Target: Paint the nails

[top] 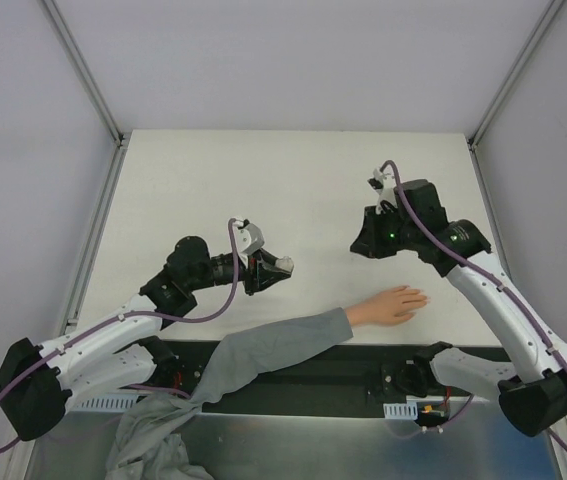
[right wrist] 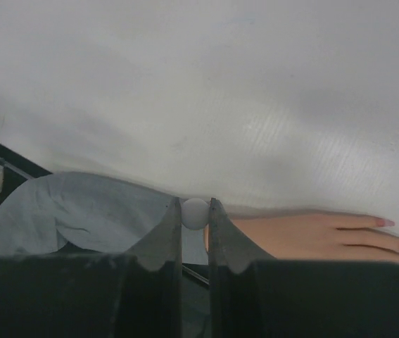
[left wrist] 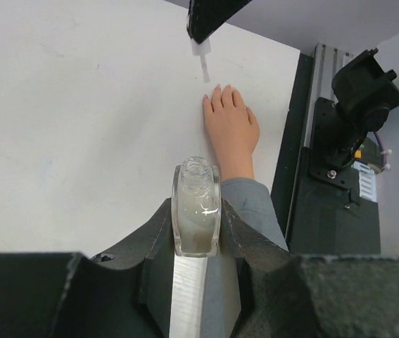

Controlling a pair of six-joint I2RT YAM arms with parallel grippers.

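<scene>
Clearly the nails lie well away from the right jaws, untouched.

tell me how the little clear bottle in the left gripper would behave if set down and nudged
The bottle looks like smooth, rigid clear glass or plastic, so probably slippery between the fingers. It is small and narrow, so a nudge might tip it. Its mouth looks uncapped, so tipping could spill whatever is inside.
</scene>
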